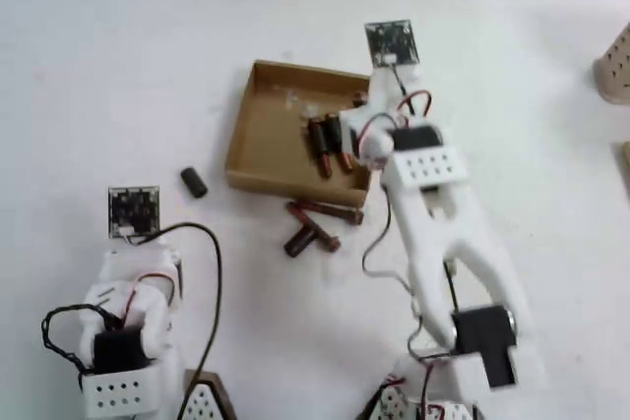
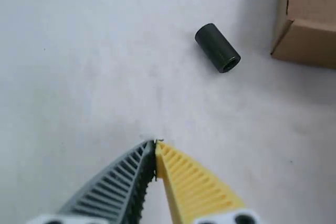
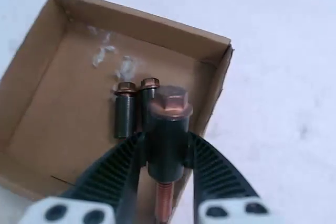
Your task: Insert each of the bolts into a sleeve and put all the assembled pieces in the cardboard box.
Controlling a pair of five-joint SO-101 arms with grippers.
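- Now we hold a sleeved bolt (image 3: 167, 124) in the right gripper (image 3: 165, 142), clamped on its sleeve, above the cardboard box (image 1: 271, 130) at the high view's upper middle.
- Two finished pieces (image 3: 126, 111) lie inside.
- Next, we judge: lower and release.
- Our left gripper (image 2: 155, 148) rests closed and empty at lower left.
- A loose sleeve (image 1: 193, 182) lies left of the box, and bolts (image 1: 315, 225) lie below it.
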